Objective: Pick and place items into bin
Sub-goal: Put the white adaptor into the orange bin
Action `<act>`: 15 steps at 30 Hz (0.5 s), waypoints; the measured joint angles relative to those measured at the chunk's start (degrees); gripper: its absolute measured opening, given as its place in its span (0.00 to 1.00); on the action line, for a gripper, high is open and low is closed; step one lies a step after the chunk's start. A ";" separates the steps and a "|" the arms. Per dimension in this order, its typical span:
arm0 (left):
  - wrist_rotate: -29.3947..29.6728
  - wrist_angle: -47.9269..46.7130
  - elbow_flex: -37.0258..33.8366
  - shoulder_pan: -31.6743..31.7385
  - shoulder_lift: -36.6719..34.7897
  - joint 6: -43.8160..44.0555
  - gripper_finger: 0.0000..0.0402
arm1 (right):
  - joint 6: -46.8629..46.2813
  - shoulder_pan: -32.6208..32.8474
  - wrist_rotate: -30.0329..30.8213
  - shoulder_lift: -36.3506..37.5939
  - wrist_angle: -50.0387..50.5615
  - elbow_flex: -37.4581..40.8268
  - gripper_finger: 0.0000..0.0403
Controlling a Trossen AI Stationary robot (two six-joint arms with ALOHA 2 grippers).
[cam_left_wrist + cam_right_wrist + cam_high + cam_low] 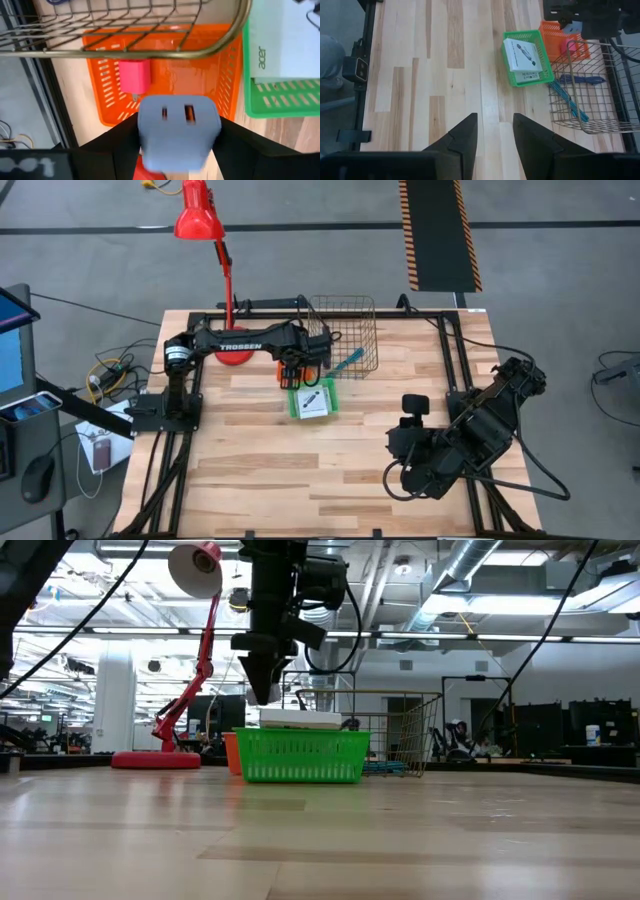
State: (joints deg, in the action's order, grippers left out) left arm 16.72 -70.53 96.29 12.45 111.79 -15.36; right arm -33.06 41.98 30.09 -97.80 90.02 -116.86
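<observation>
— Looking down from the high view, what is seen of the left gripper (291, 372)?

— It is hung over the orange tray (284, 370), beside the green tray (297, 408), but its load is hidden. In the left wrist view a pale lavender block (178, 131) is clamped between the jaws, above a pink block (134, 75) lying in the orange tray.

— And the rest?

— A white card pack (521, 55) is shown in the green tray; a teal bundled cable and, seemingly, a purple bundled cable are seen at the wire bin (345, 330). The right gripper (494, 133) is held with jaws parted over bare tabletop (300, 470).
</observation>
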 joint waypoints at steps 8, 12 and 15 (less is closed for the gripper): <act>0.04 1.60 0.00 0.00 0.00 0.97 0.52 | -0.44 0.00 0.00 0.00 0.00 0.00 0.29; 0.04 1.71 0.00 0.00 0.00 0.97 0.52 | -0.44 0.00 0.00 0.00 0.00 0.00 0.29; 0.04 1.72 0.00 0.00 0.00 0.97 0.52 | -0.44 0.00 0.00 0.00 0.00 0.00 0.29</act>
State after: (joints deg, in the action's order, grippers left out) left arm 16.76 -68.81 96.29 12.45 111.79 -14.39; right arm -33.50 41.98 30.09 -97.80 90.02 -116.86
